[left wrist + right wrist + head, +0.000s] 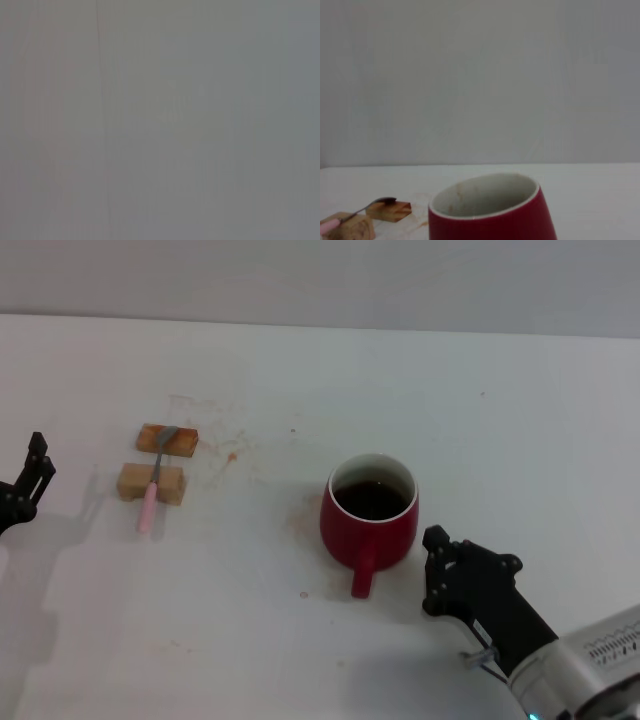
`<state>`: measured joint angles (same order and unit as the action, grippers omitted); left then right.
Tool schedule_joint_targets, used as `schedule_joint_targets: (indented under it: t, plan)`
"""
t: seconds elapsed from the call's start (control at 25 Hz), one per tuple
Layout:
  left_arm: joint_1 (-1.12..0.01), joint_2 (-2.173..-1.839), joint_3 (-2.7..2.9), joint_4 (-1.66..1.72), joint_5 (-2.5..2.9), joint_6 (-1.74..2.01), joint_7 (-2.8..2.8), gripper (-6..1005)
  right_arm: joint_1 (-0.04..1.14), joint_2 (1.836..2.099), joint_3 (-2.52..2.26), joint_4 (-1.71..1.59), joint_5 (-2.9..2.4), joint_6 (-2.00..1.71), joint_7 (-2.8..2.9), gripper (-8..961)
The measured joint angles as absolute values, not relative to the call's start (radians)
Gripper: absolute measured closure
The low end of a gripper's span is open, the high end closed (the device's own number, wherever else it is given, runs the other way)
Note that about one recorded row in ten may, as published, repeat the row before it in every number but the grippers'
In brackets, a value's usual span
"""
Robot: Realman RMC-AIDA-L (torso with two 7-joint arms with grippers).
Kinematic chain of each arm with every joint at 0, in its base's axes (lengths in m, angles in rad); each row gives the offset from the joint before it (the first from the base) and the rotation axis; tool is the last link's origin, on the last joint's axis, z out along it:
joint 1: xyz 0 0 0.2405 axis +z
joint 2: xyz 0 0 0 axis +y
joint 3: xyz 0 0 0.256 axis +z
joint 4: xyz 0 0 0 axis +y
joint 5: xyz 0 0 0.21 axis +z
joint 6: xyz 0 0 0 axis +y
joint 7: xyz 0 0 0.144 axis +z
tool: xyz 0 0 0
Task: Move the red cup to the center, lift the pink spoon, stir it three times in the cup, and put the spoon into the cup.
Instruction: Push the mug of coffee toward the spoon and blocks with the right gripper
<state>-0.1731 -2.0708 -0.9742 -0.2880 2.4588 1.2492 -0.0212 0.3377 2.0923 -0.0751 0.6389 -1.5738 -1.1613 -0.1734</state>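
Two risks from here: a spilled cup, or a spoon knocked off its blocks.
Red cup [369, 518] stands mid-table, full of dark liquid, handle toward the right gripper [436, 565], which sits just beside it, fingers impossible to judge. Pink spoon [154, 486] lies across two wooden blocks [158, 462] well left of the cup; the left gripper [32, 472], fingers apart, could nudge them.

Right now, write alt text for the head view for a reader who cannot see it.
A red cup of dark liquid stands on a white table, handle toward the robot, with the right pincer just beside it, not touching. Far left, a pink spoon lies across two wooden blocks; the left pincer waits at the table's left edge.
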Motion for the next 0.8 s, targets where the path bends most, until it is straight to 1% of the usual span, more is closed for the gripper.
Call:
schedule_joint_targets:
  t: [0.8]
  plan:
    - [-0.188,-2.069,-0.979,-0.291,2.458,1.250,-0.022,153,0.461,2.092,-0.012,0.637,-1.576,-1.033,-0.172,952]
